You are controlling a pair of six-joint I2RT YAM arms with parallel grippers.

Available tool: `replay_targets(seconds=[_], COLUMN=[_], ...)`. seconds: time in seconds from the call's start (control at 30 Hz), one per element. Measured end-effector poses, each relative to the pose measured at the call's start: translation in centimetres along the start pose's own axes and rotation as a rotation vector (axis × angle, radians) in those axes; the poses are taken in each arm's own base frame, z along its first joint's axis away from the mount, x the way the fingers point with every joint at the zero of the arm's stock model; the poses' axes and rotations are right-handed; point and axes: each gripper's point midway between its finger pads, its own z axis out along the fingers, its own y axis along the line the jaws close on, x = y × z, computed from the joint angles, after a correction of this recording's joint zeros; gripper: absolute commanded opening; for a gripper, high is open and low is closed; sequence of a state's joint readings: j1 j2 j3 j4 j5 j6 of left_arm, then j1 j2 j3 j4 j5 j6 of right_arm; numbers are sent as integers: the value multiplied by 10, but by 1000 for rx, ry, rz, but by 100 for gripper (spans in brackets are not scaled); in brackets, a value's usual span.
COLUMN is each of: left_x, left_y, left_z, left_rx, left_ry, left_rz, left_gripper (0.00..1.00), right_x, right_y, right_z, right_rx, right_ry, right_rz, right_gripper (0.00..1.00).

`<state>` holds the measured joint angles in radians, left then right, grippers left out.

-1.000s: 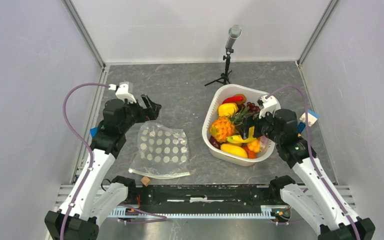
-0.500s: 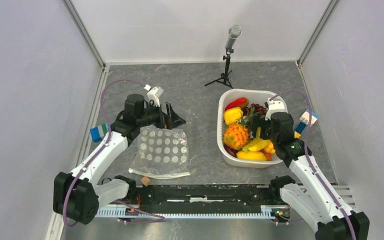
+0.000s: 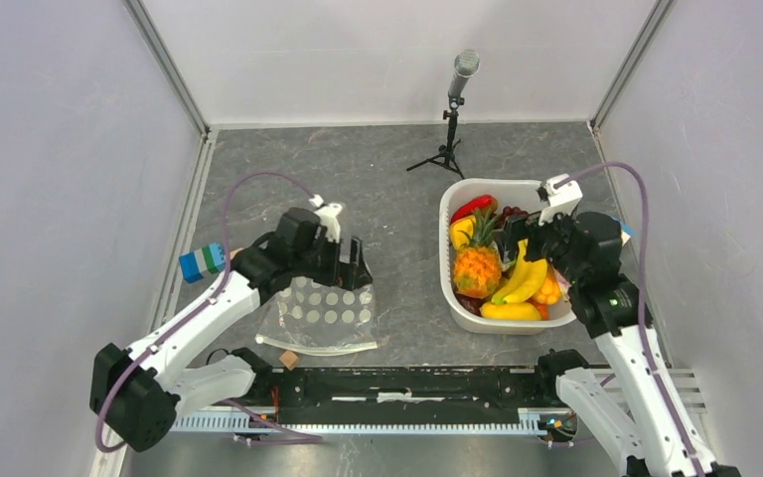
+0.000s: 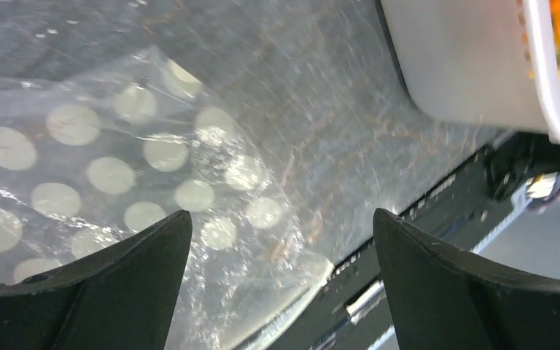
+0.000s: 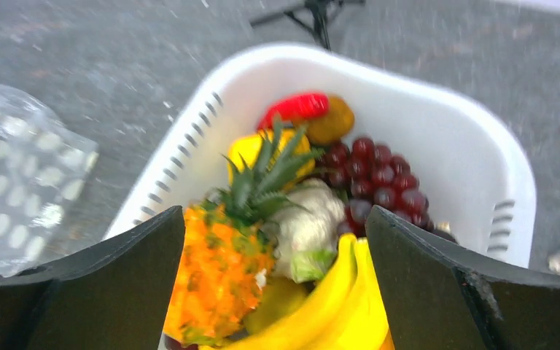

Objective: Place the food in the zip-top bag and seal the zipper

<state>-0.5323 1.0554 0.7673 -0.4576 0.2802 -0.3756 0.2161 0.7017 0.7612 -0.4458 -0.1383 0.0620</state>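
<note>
Above the zip-top bag on the desk, we are hovering our left fingers spread wide, empty, right fingers gaping over the food, gripping nothing.

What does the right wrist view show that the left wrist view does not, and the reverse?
Only the right wrist: the purple toy grapes, the white toy cauliflower and the black tripod legs. Only the left wrist: the black metal rail. Both: the white plastic basket and the clear dotted zip-top bag, on the grey table.
</note>
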Motion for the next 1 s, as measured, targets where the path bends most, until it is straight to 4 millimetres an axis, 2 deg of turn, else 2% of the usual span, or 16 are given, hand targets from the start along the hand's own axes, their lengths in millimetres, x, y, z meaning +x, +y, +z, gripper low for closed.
replay_targets(seconds=[0.03, 0.1, 0.17, 0.23, 0.37, 0.43, 0.53, 0.73, 1.0], left_x=[7, 15, 22, 36, 75, 88, 94, 102, 131], left_y=[-8, -26, -39, -46, -42, -41, -42, -45, -20], left_z=[-2, -6, -5, -2, -2, -6, -11, -11, -7], left_rx=[-6, -16, -29, -51, -84, -66, -23, 53, 64], left_ry=[36, 97, 144, 209, 370, 425, 459, 478, 583], left_rz=[34, 127, 216, 320, 533, 634, 730, 953, 1130], left_gripper=[100, 100, 100, 100, 100, 100, 100, 100, 100], right_x=[-16, -33, -37, -33, -12, -3, 5, 5, 15], right_y=[5, 14, 20, 23, 27, 28, 30, 26, 18], right_z=[-7, -16, -22, -23, -20, -19, -19, -22, -21], right_rx=[-25, -68, -96, -114, -135, -142, -147, -124, -71], right_ry=[-45, -101, -124, -120, -78, -59, -42, -51, -44], right_rz=[-7, -18, -22, -20, 3, 14, 28, 38, 58], right_gripper=[98, 98, 98, 98, 98, 98, 98, 98, 98])
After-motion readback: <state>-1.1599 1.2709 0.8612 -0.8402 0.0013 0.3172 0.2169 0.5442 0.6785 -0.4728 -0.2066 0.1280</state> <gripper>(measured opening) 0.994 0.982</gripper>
